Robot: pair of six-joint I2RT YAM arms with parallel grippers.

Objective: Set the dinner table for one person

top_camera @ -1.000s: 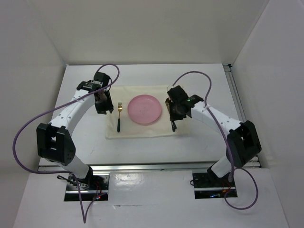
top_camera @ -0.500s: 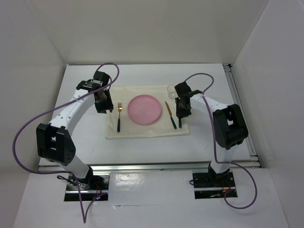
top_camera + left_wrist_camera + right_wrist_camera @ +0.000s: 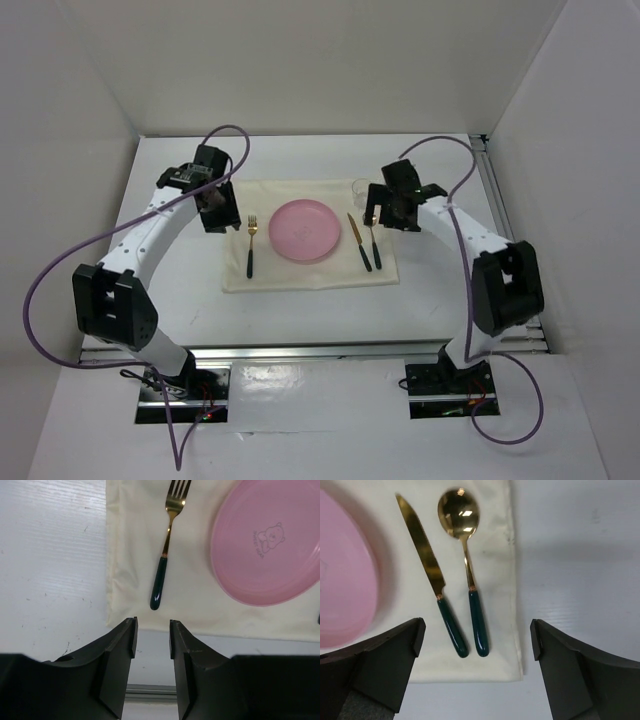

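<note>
On the white dinner table [image 3: 180, 285] lies a cream placemat [image 3: 300, 275] with a pink plate [image 3: 304, 230] at its middle. A gold fork [image 3: 251, 245] with a dark green handle lies left of the plate. Right of it lie a matching knife [image 3: 359, 243] and spoon [image 3: 373, 238], side by side. My left gripper [image 3: 213, 212] hovers by the mat's left edge, and in its wrist view the fork [image 3: 167, 545] lies ahead of the open, empty left gripper [image 3: 152, 637]. My right gripper [image 3: 393, 208] is wide open above the spoon [image 3: 465, 545] and knife [image 3: 427, 570], holding nothing.
A clear glass [image 3: 358, 187] stands at the placemat's far right corner, close to my right gripper. White walls enclose the table on three sides. A metal rail [image 3: 500, 220] runs along the right edge.
My right gripper opened wide, left the spoon lying beside the knife, and drew back toward the far right. My left gripper widened slightly and shifted a little.
</note>
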